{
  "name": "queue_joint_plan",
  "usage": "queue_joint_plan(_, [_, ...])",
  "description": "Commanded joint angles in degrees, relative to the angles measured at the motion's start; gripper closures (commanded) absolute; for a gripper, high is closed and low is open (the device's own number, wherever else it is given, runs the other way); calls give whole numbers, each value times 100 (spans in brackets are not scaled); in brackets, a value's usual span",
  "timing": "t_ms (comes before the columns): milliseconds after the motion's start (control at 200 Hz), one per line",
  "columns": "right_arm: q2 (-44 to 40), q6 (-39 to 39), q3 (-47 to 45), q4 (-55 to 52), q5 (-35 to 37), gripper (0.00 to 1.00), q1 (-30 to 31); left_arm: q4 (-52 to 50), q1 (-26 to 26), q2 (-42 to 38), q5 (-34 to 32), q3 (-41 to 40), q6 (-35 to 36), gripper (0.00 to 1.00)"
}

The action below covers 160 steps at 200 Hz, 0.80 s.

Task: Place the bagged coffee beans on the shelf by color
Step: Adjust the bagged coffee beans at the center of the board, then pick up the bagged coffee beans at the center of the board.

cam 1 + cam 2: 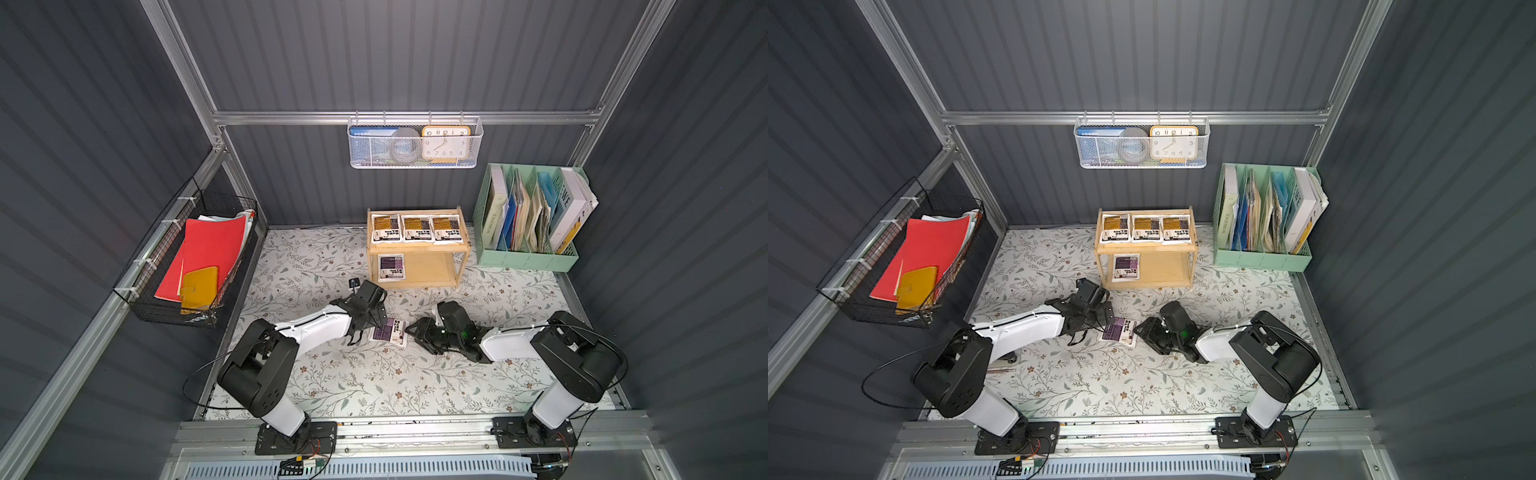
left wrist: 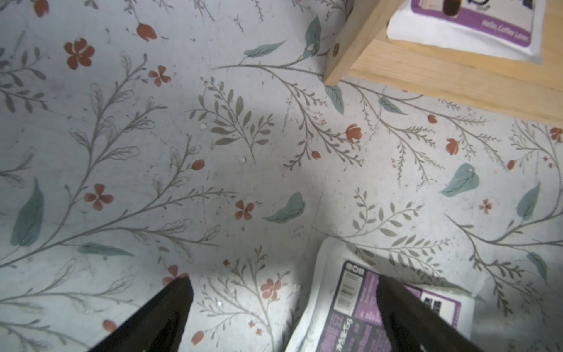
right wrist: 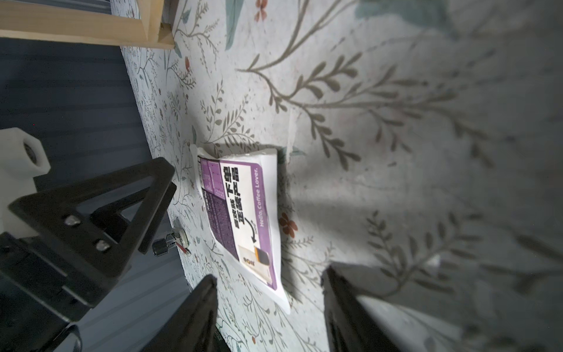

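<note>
straddling the purple pouch (image 2: 350,289) edge, left claw (image 2: 283,280) gapes wide.

Moderate overhead light; soft shadows; wrist views blurred toward edges.

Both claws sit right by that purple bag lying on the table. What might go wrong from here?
The purple pouch lies flat on the table, and the left gripper is open with one finger over it, one beside it: closing may only slide or crumple it. The right gripper, also open, faces the same pouch closely, so the two might bump. The lower tier of the shelf is a low slot; a post could get knocked.
</note>
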Motion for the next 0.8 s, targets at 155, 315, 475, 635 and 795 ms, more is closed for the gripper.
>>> queue_joint_plan(155, [298,61,-147,-817,141,41,56,-441,-16,-48,-155,-195,-40,0])
queue_joint_plan(315, [304,56,-131,-817,126,41,57,-581,-16,155,-198,-130,-135,0])
queue_joint_plan(475, [315,79,-133,-782,115,41,60,-726,-16,420,-265,-36,-280,0])
queue_joint_plan(635, [333,113,-145,-720,78,41,56,-873,-15,666,-304,65,-396,0])
queue_joint_plan(795, [441,192,-139,-501,-56,40,56,-869,-16,682,-314,83,-395,0])
